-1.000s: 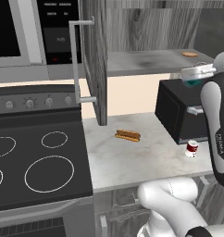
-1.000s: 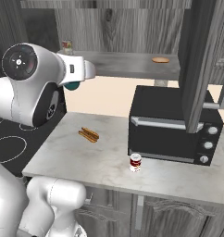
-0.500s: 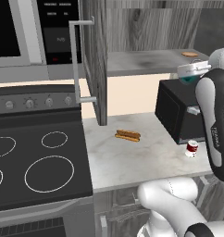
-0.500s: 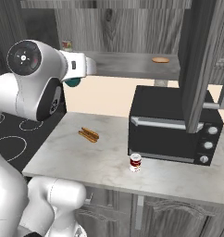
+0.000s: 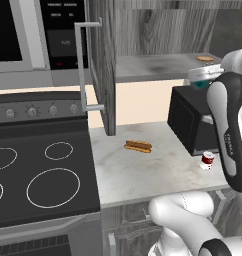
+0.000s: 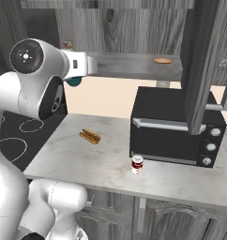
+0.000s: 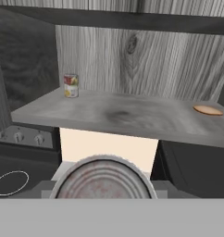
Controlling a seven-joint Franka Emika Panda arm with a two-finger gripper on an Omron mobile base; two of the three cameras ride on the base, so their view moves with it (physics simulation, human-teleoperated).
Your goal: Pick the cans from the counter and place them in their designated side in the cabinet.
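Teal can (image 7: 103, 178): clamped in the closed end effector (image 6: 74, 80), lower centre of the hand view.
Risk: you may clip the shelf (image 7: 132, 118) edge on insertion.

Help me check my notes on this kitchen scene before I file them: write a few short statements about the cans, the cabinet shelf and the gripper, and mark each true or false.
1. The gripper is shut on the teal can. True.
2. The red can stands on the cabinet shelf. False: it stands on the counter, in front of the black oven.
3. A hot dog lies on the counter. True.
4. The shelf holds nothing. False: a small can stands at its left end and a flat round item lies at its right.
5. The cabinet door is closed. False: it stands open.
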